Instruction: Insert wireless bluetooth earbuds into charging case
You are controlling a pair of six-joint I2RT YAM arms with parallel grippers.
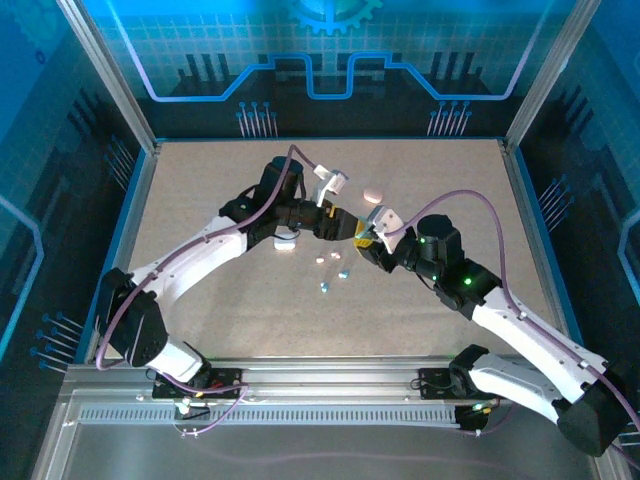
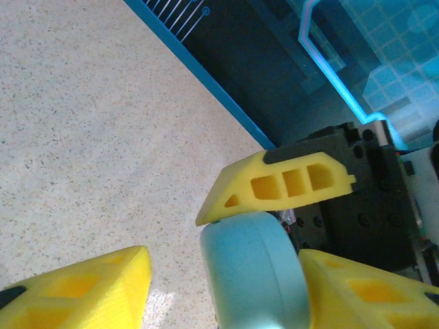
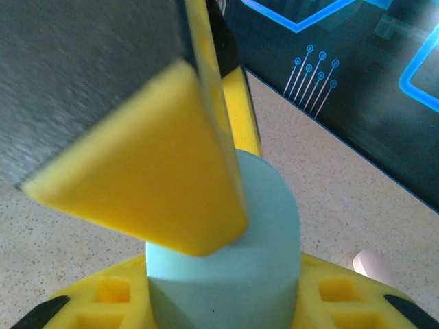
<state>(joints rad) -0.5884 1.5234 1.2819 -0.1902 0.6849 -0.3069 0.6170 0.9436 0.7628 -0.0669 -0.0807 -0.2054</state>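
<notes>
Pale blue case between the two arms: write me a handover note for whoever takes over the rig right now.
Right gripper: shut on the pale blue case.
Left gripper: open around that case, one of its fingers apart from it.
Earbuds: loose on the table, just to the bases' side of the grippers; pink case lies beyond them.
Done: pale blue case gripped. Left: open it, seat the earbuds.

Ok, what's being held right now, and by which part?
The right gripper clamps the pale blue case across its sides. The left gripper straddles it, one finger clear of it.
</notes>
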